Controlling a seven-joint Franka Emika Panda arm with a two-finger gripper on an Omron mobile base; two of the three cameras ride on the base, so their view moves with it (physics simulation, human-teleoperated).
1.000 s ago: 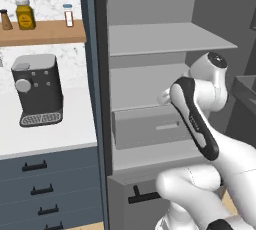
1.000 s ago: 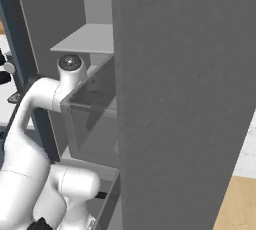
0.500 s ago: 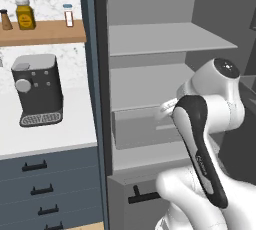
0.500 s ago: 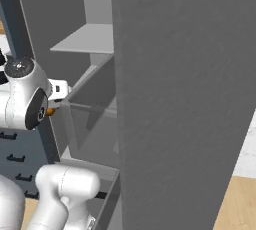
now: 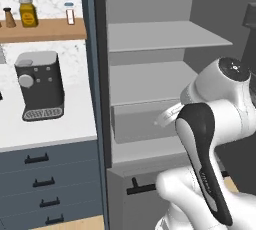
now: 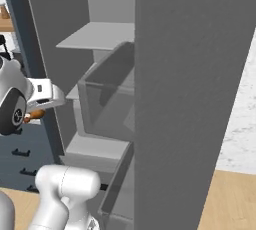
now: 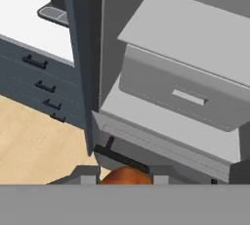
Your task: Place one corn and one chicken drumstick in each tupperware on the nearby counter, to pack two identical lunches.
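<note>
Gripper (image 7: pixel 126 177) clamped on chicken drumstick (image 7: pixel 126 176) (outside open fridge (image 5: pixel 150 99)); I'd swing clear of its frame toward the counter (image 5: pixel 45 124).

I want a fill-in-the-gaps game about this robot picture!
1. The fingers are shut on a reddish-brown chicken ____.
2. The coffee machine stands on the white ____.
3. The jars stand on a brown wooden ____ on the wall.
4. The grey drawer inside the open fridge is ____.

Missing words: drumstick; counter; shelf; closed
</note>
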